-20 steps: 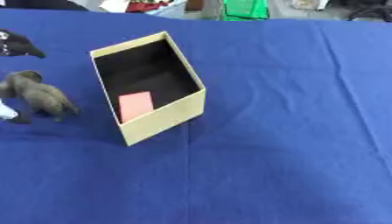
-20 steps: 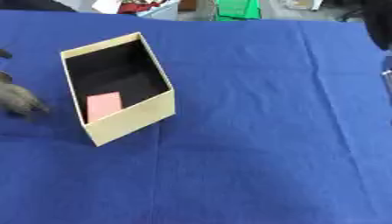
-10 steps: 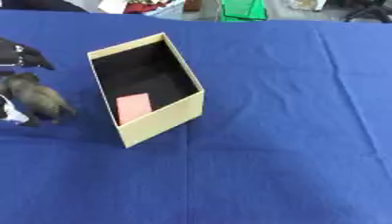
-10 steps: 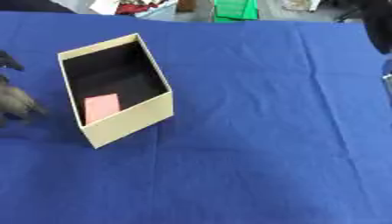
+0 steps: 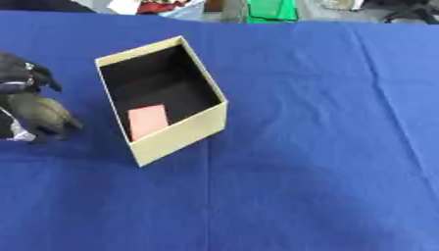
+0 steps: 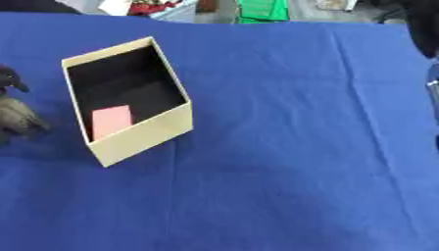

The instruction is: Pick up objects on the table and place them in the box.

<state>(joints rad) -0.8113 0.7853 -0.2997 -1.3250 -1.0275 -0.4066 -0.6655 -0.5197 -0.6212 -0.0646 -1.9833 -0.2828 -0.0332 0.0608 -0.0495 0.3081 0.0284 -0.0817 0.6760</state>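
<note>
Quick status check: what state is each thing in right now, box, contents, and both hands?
box: open-topped, upright on the blue cloth.
pink item: lying flat inside the box, near corner.
left hand: left of the box, fingers unclear.
right hand: only a dark arm part shows at the right edge.

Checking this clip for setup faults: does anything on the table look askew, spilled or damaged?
Only the box stands out: it sits turned at an angle to the table edges. A pink flat thing lies inside on its dark floor. Nothing looks spilled or damaged. The left hand is beside the box, apart from it.
</note>
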